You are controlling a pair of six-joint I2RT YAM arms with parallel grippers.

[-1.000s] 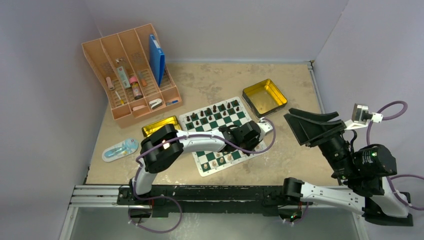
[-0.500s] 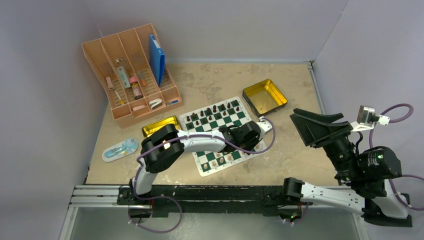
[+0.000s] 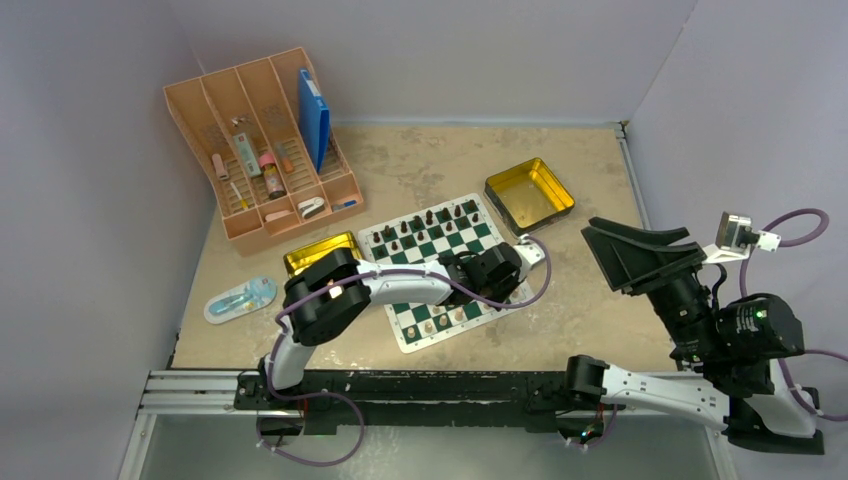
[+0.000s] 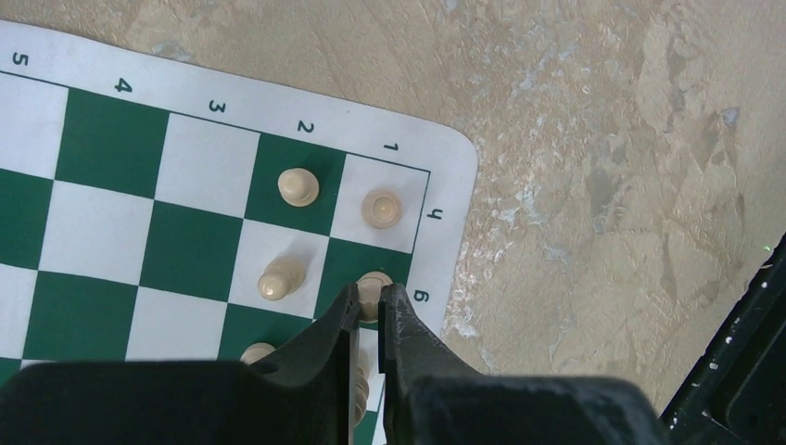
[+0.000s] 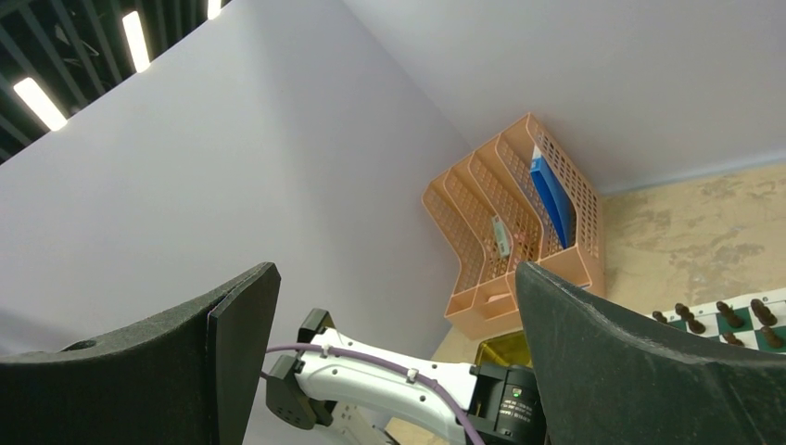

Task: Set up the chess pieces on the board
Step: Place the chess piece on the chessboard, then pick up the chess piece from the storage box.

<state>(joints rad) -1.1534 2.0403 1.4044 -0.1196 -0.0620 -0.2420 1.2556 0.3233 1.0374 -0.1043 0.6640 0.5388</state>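
The board (image 3: pixel 405 340) lies mid-table, and its near right corner (image 4: pixel 445 167) fills the left wrist view. My left gripper (image 4: pixel 371 295) (image 3: pixel 508 282) is low over that corner, shut on a tan chess piece (image 4: pixel 374 281) standing on a green edge square. Three more tan chess pieces (image 4: pixel 298 187) (image 4: pixel 381 207) (image 4: pixel 281 278) stand on nearby squares. Another is partly hidden behind the fingers (image 4: pixel 334 334). My right gripper (image 3: pixel 635 255) (image 5: pixel 394 273) hangs high off the board's right side, wide open and empty.
Dark brown chessmen (image 3: pixel 430 218) line the board's far rows. Gold tins sit at the back right (image 3: pixel 530 192) and left of the board (image 3: pixel 320 250). An orange desk organizer (image 3: pixel 265 140) stands at the far left, with a blister pack (image 3: pixel 240 297) nearer.
The right arm has shifted slightly right, its jaws still wide. The left arm stays over the same corner of the board.
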